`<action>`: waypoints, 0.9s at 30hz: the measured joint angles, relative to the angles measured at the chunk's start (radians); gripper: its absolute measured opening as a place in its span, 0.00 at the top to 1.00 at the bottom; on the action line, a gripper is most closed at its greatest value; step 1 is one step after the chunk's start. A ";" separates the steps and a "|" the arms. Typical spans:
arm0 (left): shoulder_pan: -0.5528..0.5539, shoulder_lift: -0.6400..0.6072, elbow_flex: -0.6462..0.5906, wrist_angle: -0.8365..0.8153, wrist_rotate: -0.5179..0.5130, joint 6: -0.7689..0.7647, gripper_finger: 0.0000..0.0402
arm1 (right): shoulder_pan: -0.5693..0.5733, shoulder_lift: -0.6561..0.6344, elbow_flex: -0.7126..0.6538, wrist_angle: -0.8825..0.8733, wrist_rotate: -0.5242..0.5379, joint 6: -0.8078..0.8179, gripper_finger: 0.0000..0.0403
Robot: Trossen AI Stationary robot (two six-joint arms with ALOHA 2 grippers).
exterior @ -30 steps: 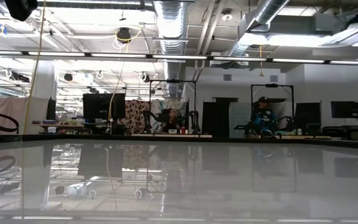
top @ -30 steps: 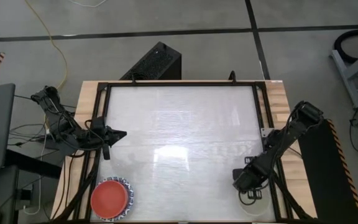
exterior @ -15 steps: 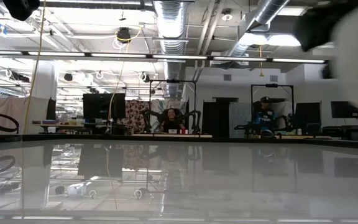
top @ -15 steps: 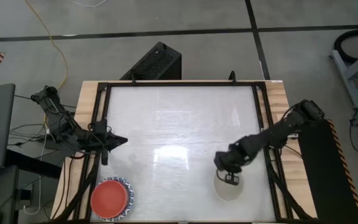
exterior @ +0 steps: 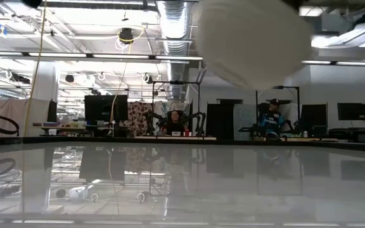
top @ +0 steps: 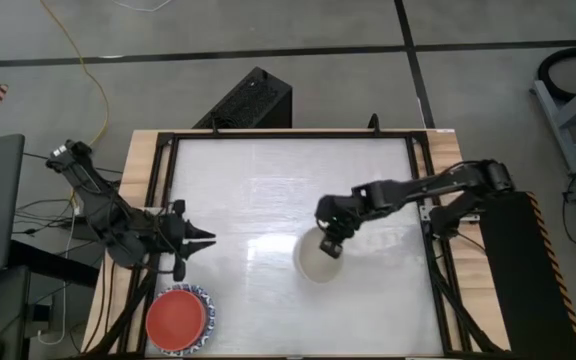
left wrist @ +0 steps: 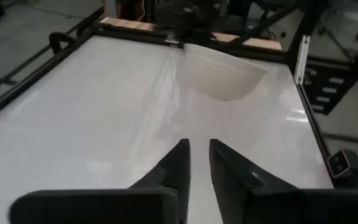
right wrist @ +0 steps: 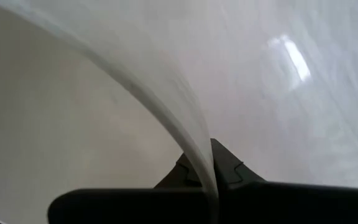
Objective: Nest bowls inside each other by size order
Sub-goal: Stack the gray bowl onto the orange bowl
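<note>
A plain cream-white bowl [top: 317, 262] hangs above the middle of the table, a little to the right. It also shows in the low view [exterior: 252, 41] and the left wrist view [left wrist: 221, 73]. My right gripper [top: 332, 244] is shut on its rim. A red bowl [top: 175, 318] sits inside a blue-and-white patterned bowl [top: 204, 300] at the near left corner. My left gripper [top: 206, 240] is slightly open and empty at the table's left edge, just beyond that stack. My right gripper pinches the cream-white bowl's rim [right wrist: 199, 163] with one finger inside the bowl and one outside. The fingers come slanting down from the table's far right side. The bowl hangs lifted clear of the table, opening up and slightly tilted.
A black frame [top: 423, 190] runs around the white tabletop. Bare white tabletop [top: 268, 190] lies between the two arms. People sit at desks in the room beyond the table [exterior: 270, 117].
My right gripper has carried the cream-white bowl from the near right corner toward the table's left and far side, to about the middle, and raised it. My left gripper has shifted a little toward the near edge.
</note>
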 joint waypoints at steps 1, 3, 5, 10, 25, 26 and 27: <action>0.006 0.020 0.018 -0.001 0.013 0.023 0.86 | -0.010 0.008 0.017 0.016 0.001 0.000 0.98; 0.019 0.057 0.062 -0.002 0.042 0.070 0.83 | -0.026 0.025 0.054 0.053 0.001 0.003 0.98; 0.027 0.090 0.115 -0.009 0.038 0.086 0.79 | -0.035 0.051 0.098 0.097 0.000 0.011 0.98; 0.030 0.117 0.282 -0.090 0.041 0.113 0.76 | -0.033 0.189 0.270 0.125 -0.002 0.006 0.98; 0.029 0.102 0.560 -0.403 0.043 0.082 0.79 | 0.025 0.708 0.962 0.116 -0.217 -0.121 0.97; 0.029 0.096 0.569 -0.408 0.049 0.072 0.79 | 0.026 0.737 1.002 0.118 -0.231 -0.121 0.97; 0.029 0.091 0.578 -0.414 0.054 0.068 0.79 | 0.031 0.766 1.043 0.116 -0.241 -0.121 0.97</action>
